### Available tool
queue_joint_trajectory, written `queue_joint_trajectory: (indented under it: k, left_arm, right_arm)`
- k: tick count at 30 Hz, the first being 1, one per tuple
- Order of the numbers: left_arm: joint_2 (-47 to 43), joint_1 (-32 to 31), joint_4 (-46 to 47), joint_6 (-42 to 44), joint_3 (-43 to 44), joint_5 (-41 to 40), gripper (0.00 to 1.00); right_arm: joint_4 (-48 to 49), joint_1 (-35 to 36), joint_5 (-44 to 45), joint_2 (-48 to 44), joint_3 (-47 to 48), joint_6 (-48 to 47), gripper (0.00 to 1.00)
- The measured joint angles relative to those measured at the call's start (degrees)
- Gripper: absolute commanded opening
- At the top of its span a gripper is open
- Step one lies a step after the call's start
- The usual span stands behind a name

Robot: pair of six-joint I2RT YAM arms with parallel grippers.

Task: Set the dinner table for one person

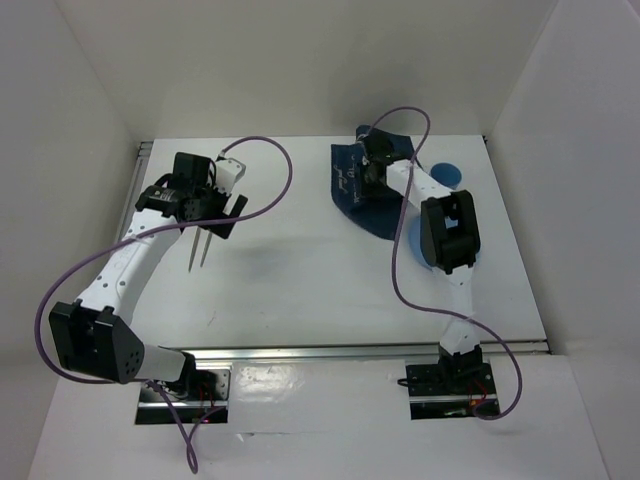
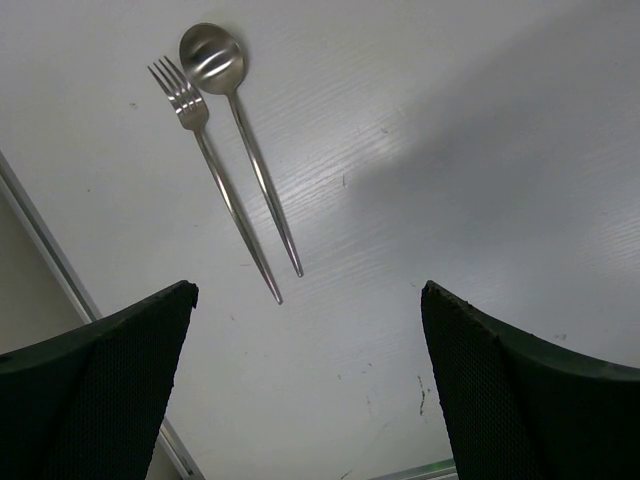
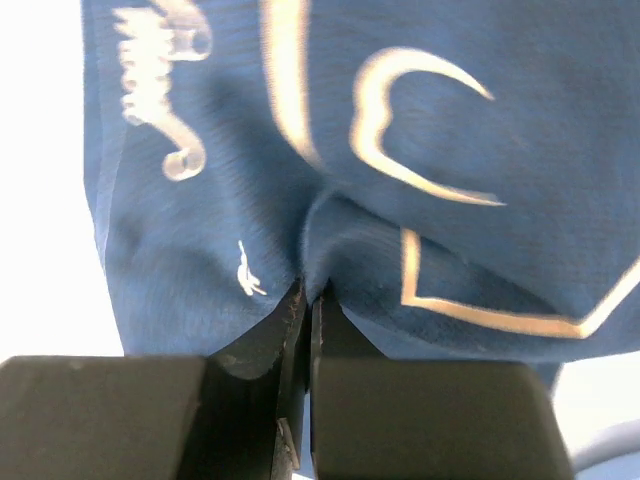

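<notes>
The right claw [image 3: 308, 300] is pinched shut on a raised fold of the blue placemat [image 3: 450, 150], near one edge of the cloth. The placemat lies at the far right of the white worktop [image 1: 300, 290], and from above it looks skewed and a little bunched rather than square to the rails. That makes its long axis hard to judge; it seems to run roughly from far to near.

The bare middle of the worktop lies to the near left of the right claw, so I judge that the coming move is a drag of the cloth that way. The right arm is far nearer to the placemat than the left one is. A round blue dish [image 1: 447, 176] sits just beside the cloth on its right, and it may be touching the edge.

The left claw [image 1: 215, 210] hangs wide open and holds nothing. It is over the far left of the worktop, above a fork [image 2: 215, 180] and a spoon [image 2: 250, 150]. They lie side by side and close together, with their long handles pointing toward the near edge and their heads away from the arm bases.

The placemat carries gold line drawing, and one corner has curly pale marks that may be script. They are blurred in the right wrist view and I cannot read any word. No brand or label shows anywhere else.
</notes>
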Motion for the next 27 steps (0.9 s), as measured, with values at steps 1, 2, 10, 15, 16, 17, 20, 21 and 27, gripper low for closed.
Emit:
queue_joint_trajectory:
  k: [1,2,10,15,16,17,20,21,27]
  left_arm:
    - [0.0,0.0,0.02,-0.07,0.0,0.0,1.0]
    - [0.0,0.0,-0.02,-0.11,0.02,0.04,1.0]
    - [0.2,0.0,-0.96,-1.97,0.15,0.66,1.0]
    - [3.78,0.0,-2.84,-3.06,3.61,2.93,1.0]
    - [4.81,0.0,-3.21,-3.15,4.55,3.58,1.0]
    - [5.99,0.0,-3.54,-3.17,5.42,4.31,1.0]
    - [10.58,-0.17,-5.25,-3.13,8.33,6.54,1.0]
    - [12.39,-0.39,-5.75,-3.13,9.46,7.08,1.0]
    - [29.33,-3.58,-8.04,-3.19,18.4,7.61,1.0]
  right_arm:
    - [0.5,0.98,-1.44,-1.9,-1.75,-1.49,0.0]
    - [1.81,2.27,-2.97,-4.37,-4.52,-3.41,0.0]
    - [0.17,18.1,-12.22,-27.08,-24.13,-6.69,0.0]
    - [-3.43,22.27,-12.98,-34.36,-38.62,-3.06,0.73]
    - [-4.55,23.23,-13.07,-34.77,-40.13,-2.64,0.81]
    - [-5.4,24.28,-12.98,-35.1,-41.31,-1.73,0.89]
    - [-6.47,26.27,-12.83,-37.2,-42.73,0.35,0.94]
    - [-6.51,26.34,-12.59,-38.56,-42.73,0.85,0.97]
    - [-6.73,22.95,-8.37,-46.23,-38.1,4.31,0.98]
